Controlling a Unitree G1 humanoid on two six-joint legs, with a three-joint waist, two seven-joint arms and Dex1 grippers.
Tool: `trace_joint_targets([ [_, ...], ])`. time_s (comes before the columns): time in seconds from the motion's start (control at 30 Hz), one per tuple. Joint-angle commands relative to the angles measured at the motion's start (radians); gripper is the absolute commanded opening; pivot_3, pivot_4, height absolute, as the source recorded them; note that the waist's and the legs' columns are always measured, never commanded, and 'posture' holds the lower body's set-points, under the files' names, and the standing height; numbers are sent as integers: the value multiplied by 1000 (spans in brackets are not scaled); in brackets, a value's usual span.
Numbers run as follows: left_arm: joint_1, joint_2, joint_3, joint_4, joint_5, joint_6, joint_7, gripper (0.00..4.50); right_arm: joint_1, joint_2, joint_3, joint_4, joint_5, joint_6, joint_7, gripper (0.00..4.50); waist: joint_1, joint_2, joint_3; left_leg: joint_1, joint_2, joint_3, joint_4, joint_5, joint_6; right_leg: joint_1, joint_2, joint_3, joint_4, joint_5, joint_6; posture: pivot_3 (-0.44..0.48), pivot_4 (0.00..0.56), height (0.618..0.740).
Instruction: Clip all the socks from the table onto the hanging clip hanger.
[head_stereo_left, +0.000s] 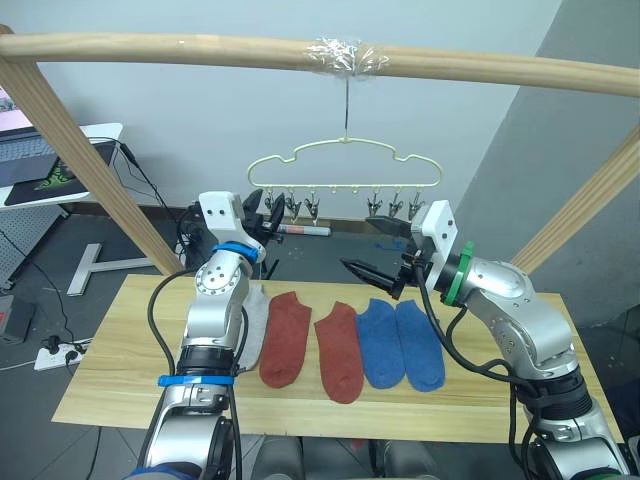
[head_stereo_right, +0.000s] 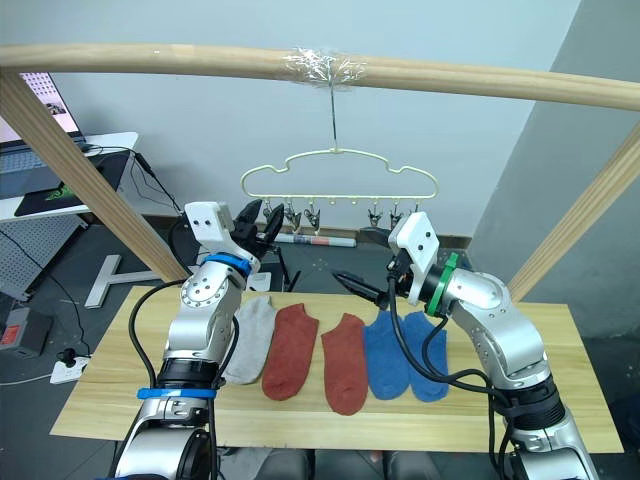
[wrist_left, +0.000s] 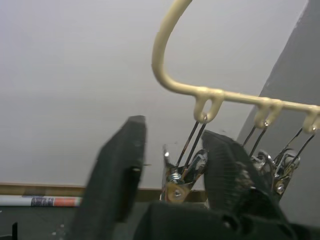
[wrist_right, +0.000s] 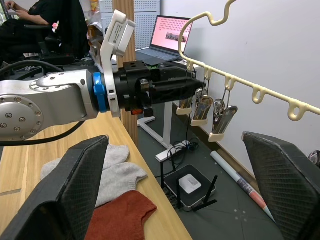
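The pale yellow clip hanger hangs from the wooden rail, with a row of metal clips under it. My left gripper is raised at the leftmost clip. It is open, and the clip sits between its fingers. My right gripper hovers open and empty below the hanger's right end. On the table lie light grey sock fabric, partly behind my left arm, two rust red socks and two blue socks.
The round wooden rail rests on slanted wooden posts at both sides. A white desk with a laptop stands at the far left, where a person sits. Cables and a power strip lie on the floor.
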Motion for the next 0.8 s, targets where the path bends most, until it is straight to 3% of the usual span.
trace_joint_targets([
  [0.03, -20, 3, 8, -7, -2, -26, -10, 847, -20, -12, -27, -16, 12, -14, 11, 4500, 0, 0, 0, 0, 0, 0, 0, 0, 0, 0, 0, 0, 0, 0, 0, 75, 162, 740],
  [0.2, -11, 1, 11, -7, -4, -30, -13, 16, -16, -13, -31, -13, 15, -12, 6, 4500, -1, 0, 0, 0, 0, 0, 0, 0, 0, 0, 0, 0, 0, 0, 0, 75, 163, 740],
  [0.33, -13, 1, 13, -6, -1, -28, -9, 5, 9, -8, -19, -16, 4, -7, -10, 4500, -2, 0, 0, 0, 0, 0, 0, 0, 0, 0, 0, 0, 0, 0, 0, 76, 163, 740],
  [0.47, -3, 7, 12, -9, 10, -23, 0, 5, 130, -19, 25, 34, -115, -4, -101, 4500, 0, 0, 0, 0, 0, -2, 0, 0, 0, 1, 0, -1, 0, 0, 0, 86, 167, 740],
  [0.73, 37, 7, 7, -32, 13, -11, -1, 5, 257, -44, 20, 263, -261, -54, -190, 4500, -12, 4, 4, 1, 0, -1, 1, 0, 0, 1, 0, 0, 0, 0, 0, 93, 174, 740],
  [0.8, 42, 5, 6, -38, 13, -7, 0, 5, 250, -51, 26, 413, -296, -82, -193, 4500, -16, 4, 4, 2, 0, -2, 1, 0, 0, 2, 1, 0, 1, 0, 0, 94, 179, 740],
])
